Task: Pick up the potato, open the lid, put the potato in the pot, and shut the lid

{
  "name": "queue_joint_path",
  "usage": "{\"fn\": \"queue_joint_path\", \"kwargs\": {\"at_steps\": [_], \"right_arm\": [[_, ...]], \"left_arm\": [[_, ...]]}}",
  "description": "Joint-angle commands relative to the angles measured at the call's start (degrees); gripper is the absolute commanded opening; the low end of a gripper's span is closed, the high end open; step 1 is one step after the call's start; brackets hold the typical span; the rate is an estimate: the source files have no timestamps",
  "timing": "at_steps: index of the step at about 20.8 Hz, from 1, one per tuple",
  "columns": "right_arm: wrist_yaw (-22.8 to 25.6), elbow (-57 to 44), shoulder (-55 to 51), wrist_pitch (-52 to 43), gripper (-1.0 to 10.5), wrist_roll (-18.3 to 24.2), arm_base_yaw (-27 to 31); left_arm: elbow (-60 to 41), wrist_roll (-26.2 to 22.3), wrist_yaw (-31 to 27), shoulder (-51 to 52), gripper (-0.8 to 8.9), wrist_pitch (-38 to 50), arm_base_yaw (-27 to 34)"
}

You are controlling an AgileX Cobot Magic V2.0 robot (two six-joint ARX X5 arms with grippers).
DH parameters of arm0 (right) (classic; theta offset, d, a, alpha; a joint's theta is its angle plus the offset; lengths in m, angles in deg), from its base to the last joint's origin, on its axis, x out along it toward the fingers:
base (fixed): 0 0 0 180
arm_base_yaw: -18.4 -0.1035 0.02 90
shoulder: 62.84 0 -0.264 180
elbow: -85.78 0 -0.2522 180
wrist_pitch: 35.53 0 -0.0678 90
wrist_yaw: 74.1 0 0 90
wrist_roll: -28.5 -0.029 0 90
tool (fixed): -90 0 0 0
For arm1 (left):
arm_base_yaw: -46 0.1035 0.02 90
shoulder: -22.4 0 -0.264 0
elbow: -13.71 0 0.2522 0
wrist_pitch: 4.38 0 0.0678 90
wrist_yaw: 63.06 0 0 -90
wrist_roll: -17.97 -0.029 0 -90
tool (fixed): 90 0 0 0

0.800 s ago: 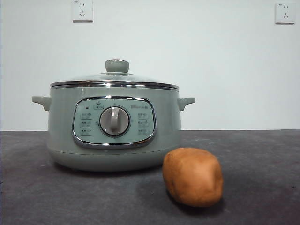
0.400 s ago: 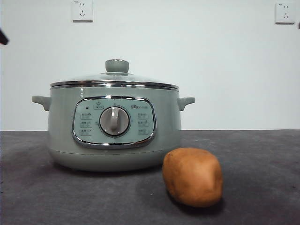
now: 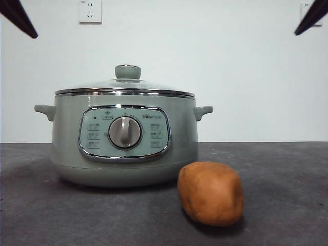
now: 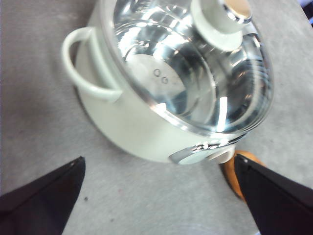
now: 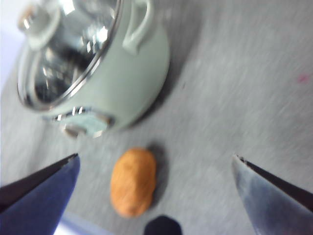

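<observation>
Clearly, nothing of the task is done yet, because the potato lies free on the dark table, in the lower middle of the front view, just in front of the pot and a little to the right of its control panel. The lid sits closed on the pot, with its pale-green knob pointing up, so the pot cannot receive anything at this moment. The left gripper hangs up to the left of the pot with its jaws wide apart and holds nothing; in its wrist view the glass lid and one side handle fill the upper part of the frame, which I judge suits this arm for lifting the lid. The right gripper is also spread wide and empty, and the potato shows between its two jaws in the lower middle of that frame, so this arm seems placed for picking it. In the front view only two black tips appear, at the upper left corner and the upper right corner.
</observation>
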Motion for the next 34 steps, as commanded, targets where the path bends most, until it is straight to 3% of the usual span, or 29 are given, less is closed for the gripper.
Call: {"fn": "queue_joint_path", "kwargs": {"at_steps": [1, 4, 9, 13, 18, 23, 25, 28, 29, 34], "right_arm": [[-0.1, 5.4, 6.6, 4.0, 7.6, 1.8, -3.4], [2.1, 10.8, 14.3, 6.6, 7.6, 1.7, -10.2], [17.0, 14.4, 24.5, 6.3, 7.5, -1.6, -25.6], [24.7, 14.6, 32.1, 5.6, 7.5, -5.2, -35.5], [27.3, 14.6, 40.3, -0.4, 7.5, -8.5, -42.9], [30.2, 14.6, 45.4, -1.5, 7.4, -9.5, -44.9], [30.2, 14.6, 46.7, -1.4, 5.4, -9.5, -44.9], [30.2, 14.6, 46.9, -1.2, 0.4, -9.4, -44.9], [30.2, 14.6, 46.8, -1.0, -0.1, -9.1, -44.9], [30.2, 14.6, 42.5, 2.2, 0.0, -8.8, -44.9]], "left_arm": [[1.3, -1.0, 1.3, -1.2, 6.06, -0.2, -0.4], [1.5, -1.0, 1.2, -2.3, 6.06, -0.4, -0.4], [1.5, -2.5, 1.0, -3.0, 6.06, -0.7, -0.4], [1.5, -2.6, 1.0, -3.1, 6.06, -1.2, -0.4], [1.5, -2.6, 1.0, -3.1, 6.06, -1.7, -0.4], [1.5, -2.6, 1.0, -3.1, 6.06, -1.8, -0.4], [1.5, -2.6, 0.5, -3.1, 5.96, -1.7, -0.5], [1.7, -2.5, -1.4, -3.1, 5.96, -1.7, -1.4], [2.0, -2.3, -1.6, -3.3, 5.96, -1.6, -2.0], [7.1, -2.4, -8.1, -5.8, 5.96, -1.7, -8.5]]}}
